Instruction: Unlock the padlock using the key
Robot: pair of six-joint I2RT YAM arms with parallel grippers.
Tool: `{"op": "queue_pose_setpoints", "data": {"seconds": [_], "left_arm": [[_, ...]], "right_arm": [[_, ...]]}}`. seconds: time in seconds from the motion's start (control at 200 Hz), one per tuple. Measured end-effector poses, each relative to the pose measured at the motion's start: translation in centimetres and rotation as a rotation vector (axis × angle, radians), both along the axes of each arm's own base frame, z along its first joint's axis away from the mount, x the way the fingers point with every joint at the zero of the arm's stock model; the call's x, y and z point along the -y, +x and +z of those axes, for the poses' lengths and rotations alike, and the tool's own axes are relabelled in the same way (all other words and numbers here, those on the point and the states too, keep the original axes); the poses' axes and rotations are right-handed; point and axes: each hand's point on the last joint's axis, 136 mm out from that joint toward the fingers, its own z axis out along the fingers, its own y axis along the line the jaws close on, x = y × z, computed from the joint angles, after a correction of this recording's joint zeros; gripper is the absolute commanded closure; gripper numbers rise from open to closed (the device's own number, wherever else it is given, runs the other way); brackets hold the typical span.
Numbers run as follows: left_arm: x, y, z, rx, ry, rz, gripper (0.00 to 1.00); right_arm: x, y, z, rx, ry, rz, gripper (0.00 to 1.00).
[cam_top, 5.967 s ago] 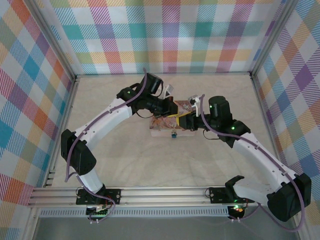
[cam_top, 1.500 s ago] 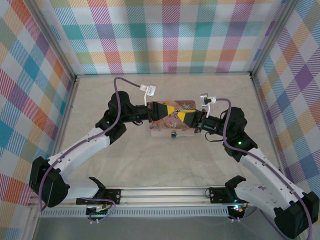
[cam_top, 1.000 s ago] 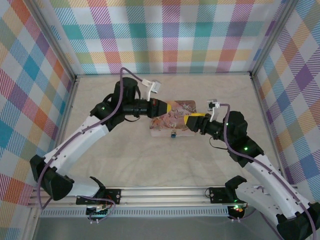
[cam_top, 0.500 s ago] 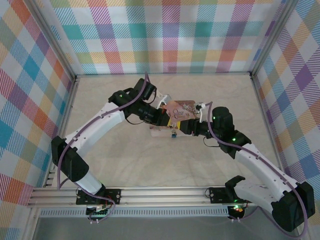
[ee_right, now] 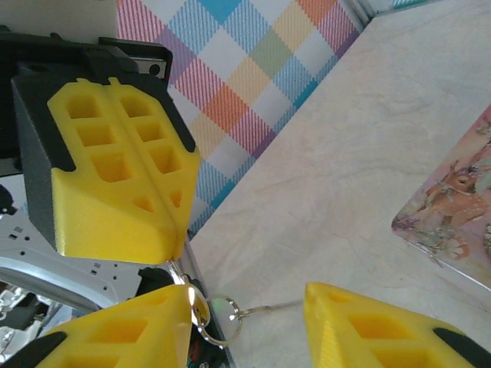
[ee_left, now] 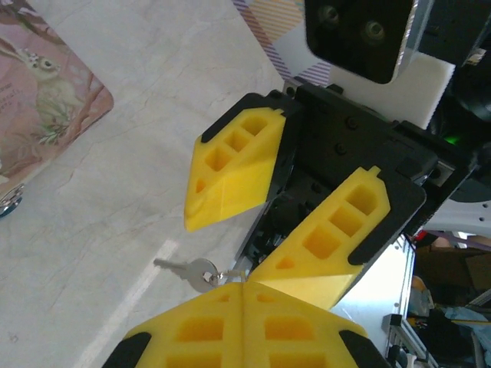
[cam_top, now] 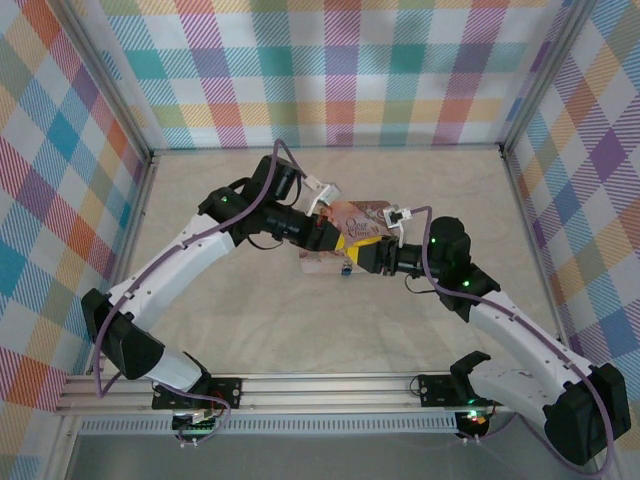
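Note:
Pinched between the tips of my shut left gripper is the ring of the key, a small silvery piece that hangs off to the left of the tips. My right gripper is open and faces the left one tip to tip. The key ring lies in its gap, close to its left finger. In the top view the left gripper and the right gripper meet over the front of the pink tin. The padlock hangs at the tin's front edge.
The pink tin with a rabbit picture on its lid lies mid-table. Plaid walls stand on three sides. An aluminium rail with both arm bases runs along the near edge. Bare tabletop lies in front of the tin.
Both grippers have shifted a little over the tin, and their tips meet again over its front. The right jaws have widened. The left stays shut on the key's ring.

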Motion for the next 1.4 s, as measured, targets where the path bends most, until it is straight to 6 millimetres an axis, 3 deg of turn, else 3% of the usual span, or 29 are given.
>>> {"op": "queue_pose_setpoints", "data": {"seconds": [0.145,0.3,0.445,0.835,1.115,1.185,1.26,1.405], "left_arm": [[0.2,0.0,-0.1,0.002,-0.011,-0.004,1.00],[0.2,0.1,0.0,0.000,-0.015,0.000,1.00],[0.4,0.2,0.5,0.013,-0.032,0.004,1.00],[0.3,-0.2,1.5,0.034,-0.065,-0.003,1.00],[0.4,-0.2,1.7,0.032,-0.082,0.002,1.00],[0.4,-0.1,1.8,0.035,-0.088,0.005,0.73],[0.5,0.0,1.8,0.034,-0.087,0.017,0.55],[0.0,1.0,1.7,0.035,-0.063,0.093,0.44]], "right_arm": [[0.0,-0.7,0.8,0.018,0.029,0.023,0.53],[0.0,-1.2,1.7,0.044,0.052,0.047,0.65],[-0.1,-1.5,1.9,0.043,0.061,0.063,0.65],[-0.2,-1.7,1.9,0.038,0.065,0.078,1.00],[-0.1,-1.8,2.0,0.042,0.067,0.080,1.00],[0.0,-1.8,2.2,0.053,0.066,0.070,1.00],[0.2,-1.7,2.3,0.075,0.057,0.050,1.00],[1.0,-1.1,1.6,0.103,-0.001,-0.020,1.00]]}}
